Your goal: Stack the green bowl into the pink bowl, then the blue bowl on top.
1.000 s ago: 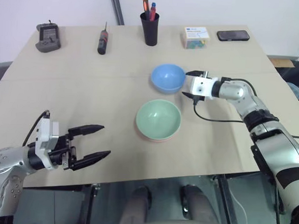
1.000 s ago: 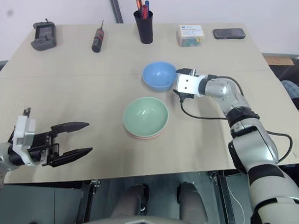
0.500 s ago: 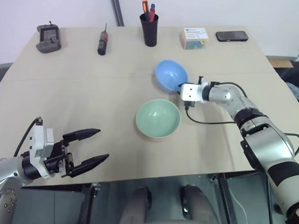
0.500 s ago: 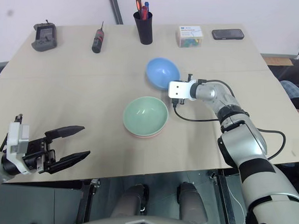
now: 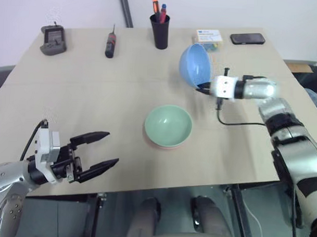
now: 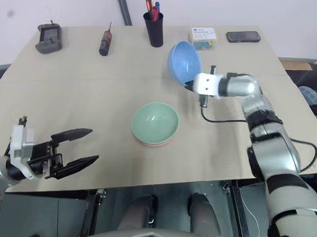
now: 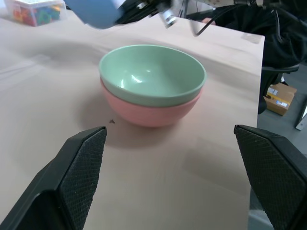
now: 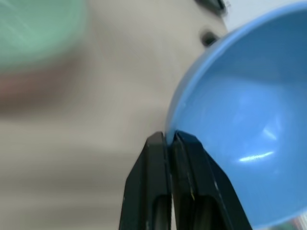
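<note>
Blue bowl pinched by its rim in right gripper, left gripper spread wide

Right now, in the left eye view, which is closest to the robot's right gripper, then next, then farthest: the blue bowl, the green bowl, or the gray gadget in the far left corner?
1. The blue bowl: pinched by its rim in the right gripper, tilted, above the table.
2. The green bowl: mid-table, nested in the pink bowl.
3. The gray gadget: far left corner.
</note>
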Action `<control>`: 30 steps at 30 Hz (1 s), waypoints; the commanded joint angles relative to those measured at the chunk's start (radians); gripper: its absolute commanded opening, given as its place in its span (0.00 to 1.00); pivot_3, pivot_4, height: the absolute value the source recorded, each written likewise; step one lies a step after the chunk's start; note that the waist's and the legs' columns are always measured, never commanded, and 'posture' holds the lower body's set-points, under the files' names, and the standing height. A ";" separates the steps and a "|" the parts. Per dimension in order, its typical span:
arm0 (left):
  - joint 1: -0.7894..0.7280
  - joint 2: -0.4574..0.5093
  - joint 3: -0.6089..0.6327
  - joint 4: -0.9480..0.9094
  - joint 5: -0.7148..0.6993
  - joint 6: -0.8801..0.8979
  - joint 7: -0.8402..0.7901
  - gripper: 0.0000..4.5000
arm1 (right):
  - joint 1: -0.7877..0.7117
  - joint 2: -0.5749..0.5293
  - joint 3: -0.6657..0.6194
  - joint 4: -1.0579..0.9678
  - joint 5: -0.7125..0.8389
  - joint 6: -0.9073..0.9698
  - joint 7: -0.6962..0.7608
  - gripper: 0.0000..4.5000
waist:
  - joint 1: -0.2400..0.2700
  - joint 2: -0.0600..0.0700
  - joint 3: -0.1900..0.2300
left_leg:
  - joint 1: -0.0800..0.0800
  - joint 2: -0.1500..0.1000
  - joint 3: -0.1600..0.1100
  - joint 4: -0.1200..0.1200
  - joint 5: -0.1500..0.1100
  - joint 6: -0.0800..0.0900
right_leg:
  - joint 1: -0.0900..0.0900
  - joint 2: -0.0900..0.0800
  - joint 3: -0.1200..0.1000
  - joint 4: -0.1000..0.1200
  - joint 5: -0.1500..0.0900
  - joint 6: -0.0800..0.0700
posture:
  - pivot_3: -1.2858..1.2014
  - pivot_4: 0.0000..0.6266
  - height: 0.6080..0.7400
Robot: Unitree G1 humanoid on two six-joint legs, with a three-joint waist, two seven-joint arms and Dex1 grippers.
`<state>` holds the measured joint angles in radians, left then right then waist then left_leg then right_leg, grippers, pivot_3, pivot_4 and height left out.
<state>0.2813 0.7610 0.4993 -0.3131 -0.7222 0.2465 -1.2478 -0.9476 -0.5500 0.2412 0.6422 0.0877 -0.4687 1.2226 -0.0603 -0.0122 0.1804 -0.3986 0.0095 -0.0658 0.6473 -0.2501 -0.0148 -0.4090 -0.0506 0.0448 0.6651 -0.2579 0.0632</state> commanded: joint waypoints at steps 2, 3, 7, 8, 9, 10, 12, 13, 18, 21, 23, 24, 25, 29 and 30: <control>-0.047 0.018 -0.013 0.044 0.011 -0.019 -0.023 1.00 | 0.162 -0.135 -0.023 -0.652 0.286 0.472 0.096 0.01 | 0.011 0.001 0.000 | 0.000 0.000 0.000 0.000 0.000 0.000 | 0.000 0.000 0.000 0.000 0.000 0.000 | 0.52 0.24 1.00; -0.061 0.020 -0.019 0.051 0.012 -0.017 -0.026 1.00 | 0.185 -0.144 -0.016 -0.718 0.296 0.524 0.086 0.01 | 0.012 0.001 0.000 | 0.000 -0.001 0.000 0.000 0.000 0.000 | 0.000 0.000 0.000 0.000 0.000 0.000 | 0.52 0.24 1.00; -0.101 0.027 -0.040 0.079 0.021 -0.021 -0.040 1.00 | 0.238 -0.120 0.009 -0.817 0.264 0.609 0.035 0.15 | 0.014 -0.001 -0.001 | 0.002 -0.001 0.001 0.002 0.000 0.000 | 0.001 0.002 0.000 0.001 0.000 -0.001 | 0.52 0.24 1.00; -0.107 0.029 -0.043 0.083 0.022 -0.021 -0.042 1.00 | 0.248 -0.117 0.011 -0.829 0.263 0.620 0.035 0.19 | 0.017 -0.001 -0.001 | 0.003 -0.001 0.001 0.003 0.000 0.000 | 0.001 0.003 0.000 0.001 0.001 -0.001 | 0.52 0.24 1.00; -0.113 0.031 -0.044 0.086 0.022 -0.020 -0.044 1.00 | 0.256 -0.112 0.012 -0.843 0.271 0.643 0.030 0.27 | 0.019 -0.001 -0.001 | 0.003 -0.001 0.001 0.003 0.000 0.000 | 0.001 0.003 0.000 0.002 0.001 -0.001 | 0.52 0.24 1.00; -0.116 0.033 -0.044 0.087 0.023 -0.019 -0.046 1.00 | 0.265 -0.108 0.012 -0.857 0.275 0.660 0.027 0.38 | 0.020 -0.001 -0.001 | 0.003 -0.001 0.001 0.004 0.000 0.000 | 0.001 0.003 0.000 0.002 0.001 -0.001 | 0.52 0.24 1.00; -0.118 0.035 -0.045 0.090 0.025 -0.021 -0.053 1.00 | 0.286 -0.110 0.017 -0.876 0.266 0.671 0.025 0.57 | 0.022 -0.001 -0.001 | 0.002 -0.001 0.001 0.005 0.000 0.000 | 0.001 0.002 0.000 0.002 0.001 -0.001 | 0.52 0.24 1.00; -0.117 0.035 -0.045 0.089 0.025 -0.022 -0.055 1.00 | 0.292 -0.112 0.015 -0.881 0.259 0.676 0.021 0.67 | 0.022 -0.001 -0.001 | 0.002 -0.001 0.001 0.005 0.000 0.000 | 0.001 0.002 0.000 0.002 0.001 -0.001 | 0.52 0.24 1.00; -0.102 0.027 -0.029 0.043 0.004 0.031 0.004 1.00 | 0.338 -0.108 -0.091 -0.894 0.248 0.682 -0.104 0.99 | 0.022 -0.001 -0.001 | 0.001 -0.001 0.001 0.005 0.000 0.000 | 0.001 0.002 0.000 0.002 0.001 -0.001 | 0.52 0.24 1.00; -0.087 0.019 0.002 0.012 -0.005 0.063 0.065 1.00 | 0.455 -0.147 -0.217 -0.928 0.295 0.695 -0.144 0.99 | 0.029 -0.002 -0.001 | 0.001 -0.001 0.000 0.005 0.000 0.000 | 0.001 0.002 -0.001 0.002 0.001 -0.001 | 0.52 0.24 1.00; -0.079 0.017 0.024 0.007 -0.017 0.073 0.086 1.00 | 0.540 -0.183 -0.279 -0.946 0.328 0.741 -0.150 0.99 | 0.034 -0.003 -0.002 | 0.000 -0.002 -0.001 0.005 0.000 0.000 | 0.001 0.001 -0.001 0.001 0.001 -0.001 | 0.52 0.24 1.00; -0.073 0.019 0.033 0.008 -0.026 0.078 0.087 1.00 | 0.571 -0.195 -0.301 -0.948 0.340 0.762 -0.157 0.99 | 0.035 -0.003 -0.002 | 0.000 -0.002 0.000 0.004 0.000 0.000 | 0.001 0.001 -0.001 0.001 0.001 -0.001 | 0.52 0.24 1.00; -0.075 0.016 0.046 0.013 -0.030 0.073 0.092 1.00 | 0.603 -0.219 -0.321 -0.944 0.359 0.787 -0.141 0.99 | 0.036 -0.003 -0.002 | 0.000 -0.002 0.000 0.004 0.000 0.000 | 0.001 0.001 -0.001 0.001 0.001 -0.001 | 0.52 0.24 1.00; -0.066 0.028 0.096 0.020 -0.051 0.079 0.087 1.00 | 0.719 -0.278 -0.455 -0.904 0.432 0.854 -0.132 0.99 | 0.035 -0.003 -0.002 | 0.001 -0.001 0.001 0.004 0.000 0.000 | 0.001 0.002 0.000 0.001 0.001 -0.001 | 0.52 0.24 1.00; -0.060 0.031 0.105 0.017 -0.046 0.079 0.092 1.00 | 0.751 -0.296 -0.482 -0.896 0.425 0.841 -0.123 0.99 | 0.035 -0.003 -0.002 | 0.001 -0.001 0.001 0.004 0.000 0.000 | 0.001 0.002 0.000 0.001 0.001 -0.001 | 0.52 0.24 1.00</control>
<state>0.2060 0.7747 0.5526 -0.2713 -0.7505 0.3223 -1.1547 -0.2352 -0.8057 -0.1321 -0.2530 0.4760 0.3691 1.0911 -0.0254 -0.0149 0.1788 -0.3971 0.0084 -0.0640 0.6517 -0.2503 -0.0144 -0.4076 -0.0485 0.0448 0.6660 -0.2572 0.0623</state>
